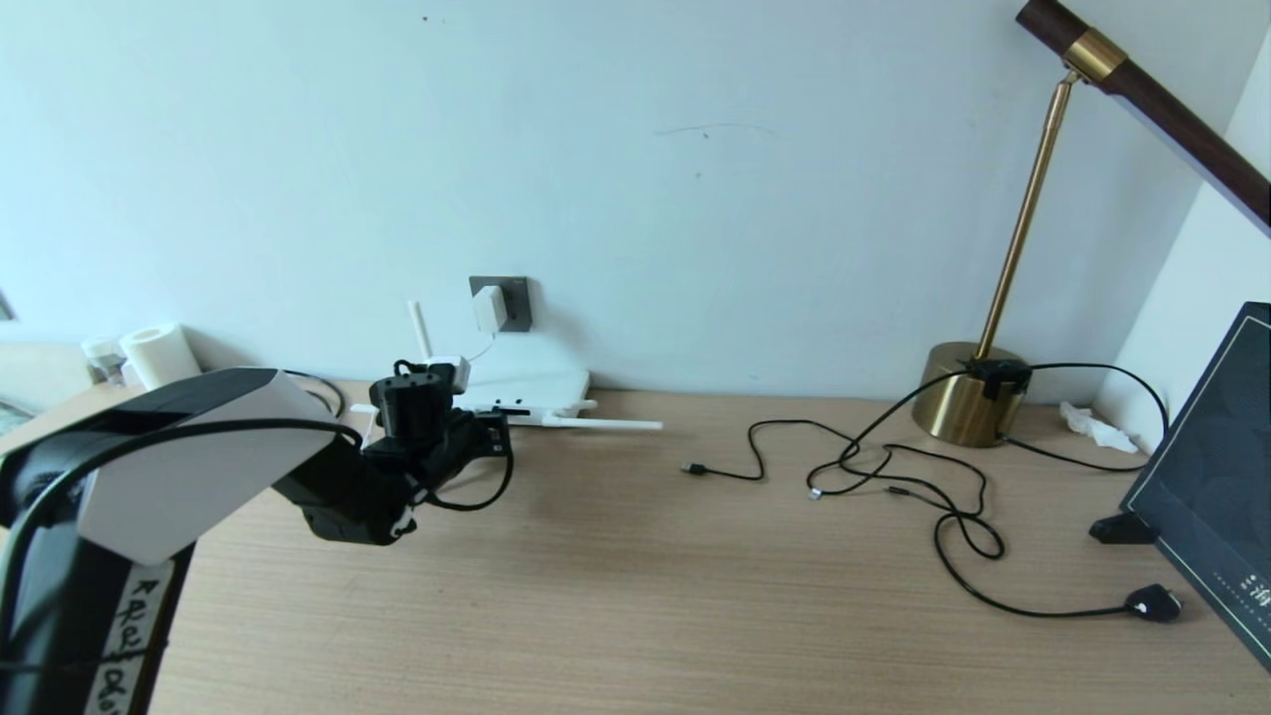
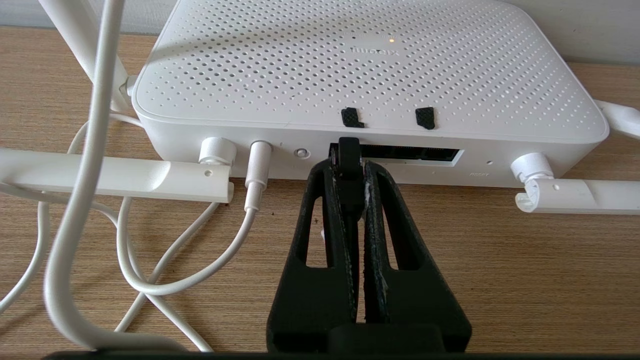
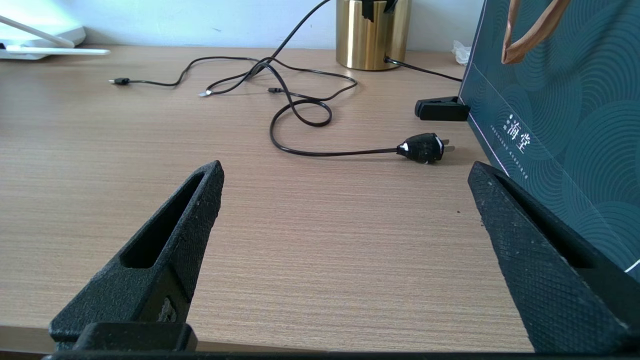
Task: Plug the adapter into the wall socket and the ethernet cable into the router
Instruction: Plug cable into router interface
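The white adapter [image 1: 488,308] sits in the dark grey wall socket [image 1: 514,303]. Below it the white router [image 2: 370,65] lies flat against the wall, antennas spread, with a white cord [image 2: 257,170] in its back. My left gripper [image 2: 348,167] is shut on the black end of the ethernet cable [image 2: 349,147]. That end is at the left end of the router's dark port strip [image 2: 420,153]. The cable loops under the gripper [image 1: 487,497]. How deep the connector sits is hidden. My right gripper [image 3: 345,172] hangs open and holds nothing, over the table's near edge.
A brass lamp base [image 1: 968,407] stands at the back right. Thin black cables [image 1: 894,482] sprawl across the table, ending in a chunky black plug [image 1: 1152,603]. A dark green bag [image 1: 1216,467] leans at the right edge. A paper roll [image 1: 159,355] is at the far left.
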